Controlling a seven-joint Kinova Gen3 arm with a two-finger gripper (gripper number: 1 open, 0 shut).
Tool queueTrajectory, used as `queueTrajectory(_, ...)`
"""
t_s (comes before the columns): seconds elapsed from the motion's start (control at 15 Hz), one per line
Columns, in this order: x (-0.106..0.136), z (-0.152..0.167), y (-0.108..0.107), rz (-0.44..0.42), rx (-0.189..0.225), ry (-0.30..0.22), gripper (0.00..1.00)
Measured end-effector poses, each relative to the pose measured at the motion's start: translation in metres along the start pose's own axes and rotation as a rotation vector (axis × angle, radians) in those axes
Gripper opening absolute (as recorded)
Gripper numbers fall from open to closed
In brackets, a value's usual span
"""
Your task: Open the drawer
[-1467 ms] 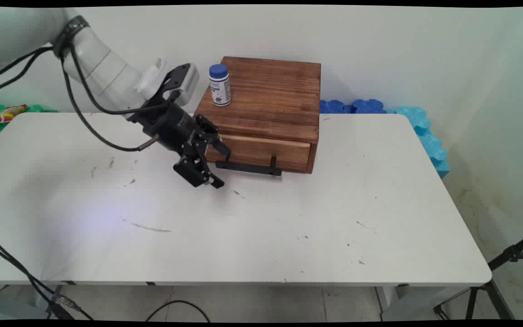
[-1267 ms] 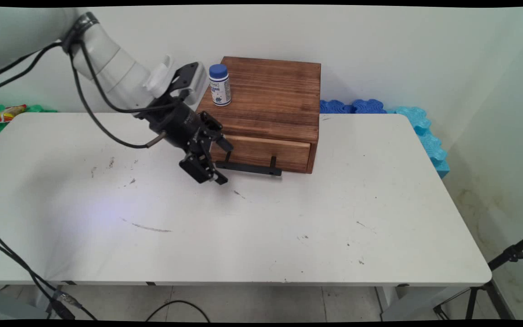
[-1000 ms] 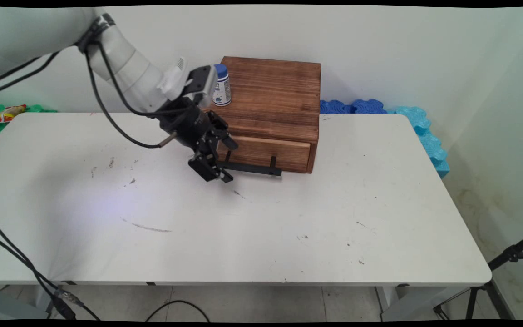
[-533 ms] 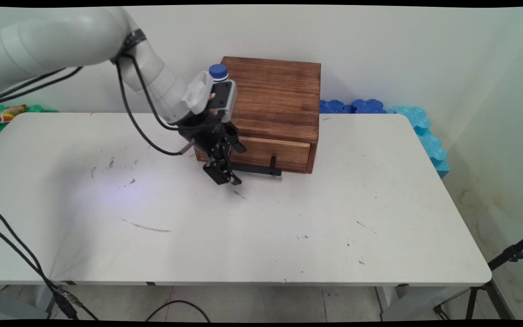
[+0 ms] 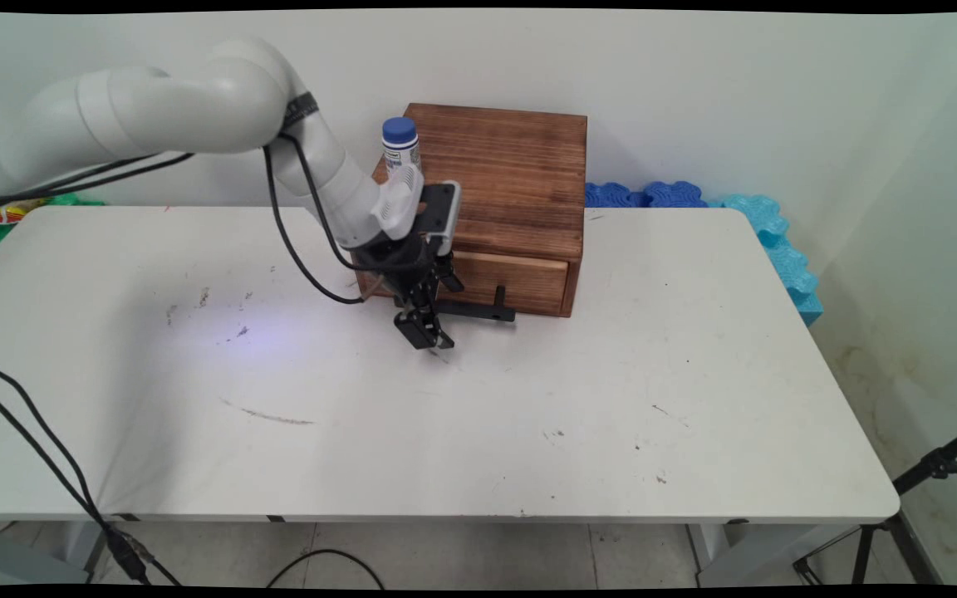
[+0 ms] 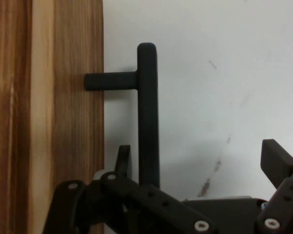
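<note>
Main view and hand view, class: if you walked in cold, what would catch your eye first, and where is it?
The wooden drawer box at the table's far side against the wall, with a blue-capped bottle on its top. Next, the white arm reaching from the left, its open end effector low at the drawer's black bar handle; in the hand view, one finger sits each side of the bar.

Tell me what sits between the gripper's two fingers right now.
In the hand view, the drawer's black bar handle runs up between the open gripper's fingers, close to the one beside the wooden drawer front; the rest is bare table.
</note>
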Motion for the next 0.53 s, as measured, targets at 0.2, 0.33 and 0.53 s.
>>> queueTrajectory(0.2, 0.001, 0.011, -0.002, 0.012, 0.004, -0.014, 1.0)
queueTrajectory(0.33, 0.001, 0.02, -0.003, 0.021, 0.006, -0.025, 1.0)
queueTrajectory(0.53, 0.002, 0.03, -0.003, 0.028, 0.007, -0.038, 1.0)
